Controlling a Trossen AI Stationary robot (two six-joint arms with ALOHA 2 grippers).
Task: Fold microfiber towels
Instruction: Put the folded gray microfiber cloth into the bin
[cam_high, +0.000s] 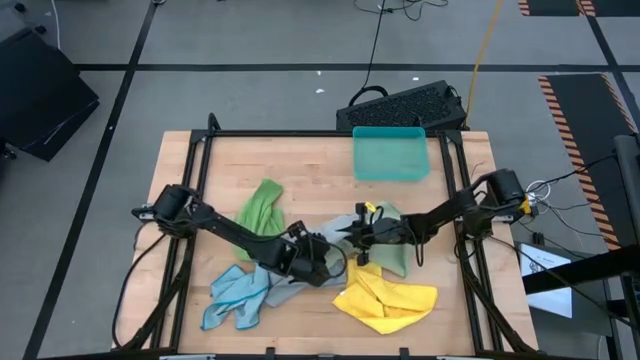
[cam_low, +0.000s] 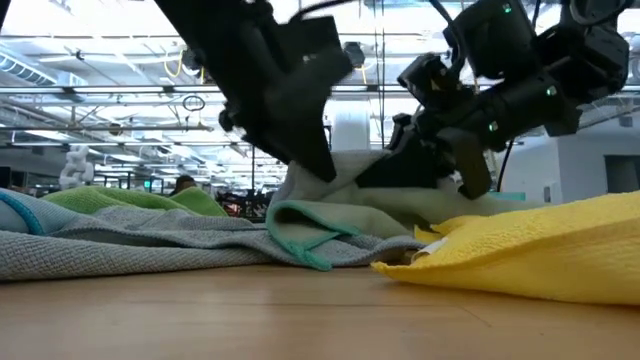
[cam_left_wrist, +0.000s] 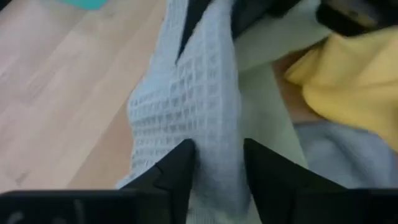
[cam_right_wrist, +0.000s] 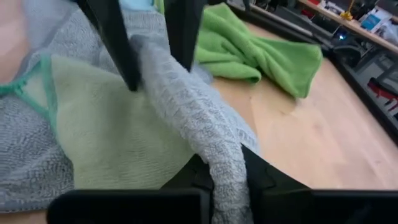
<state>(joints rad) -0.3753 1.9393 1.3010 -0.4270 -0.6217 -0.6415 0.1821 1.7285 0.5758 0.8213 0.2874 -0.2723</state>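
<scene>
A grey waffle-weave towel (cam_right_wrist: 186, 106) is stretched as a narrow ridge between my two grippers near the table's middle. My left gripper (cam_left_wrist: 217, 152) is open around one end and my right gripper (cam_right_wrist: 221, 165) is shut on the other; in the high view they nearly meet, left (cam_high: 325, 258) and right (cam_high: 350, 232). A pale green towel (cam_right_wrist: 112, 137) with a teal hem lies under the ridge. A bright green towel (cam_high: 260, 205), a light blue towel (cam_high: 232, 298) and a yellow towel (cam_high: 385, 300) lie crumpled on the table. My left gripper has a bunched fold of the grey towel (cam_left_wrist: 214, 134) between its two open fingers, coming slanting down from the table's left. The cloth runs on as a raised ridge toward the other gripper. My right gripper pinches the ridge's other end (cam_right_wrist: 217, 146) between its two fingers, coming low from the table's right, along the ridge. The cloth is gathered in several layers and lifted off the pale green towel.
A teal plastic tray (cam_high: 390, 152) stands at the table's far edge, a little right of the middle. A black case (cam_high: 405, 105) lies beyond the far edge. Bare wood shows at the far left (cam_high: 290, 165) and along the near edge.
</scene>
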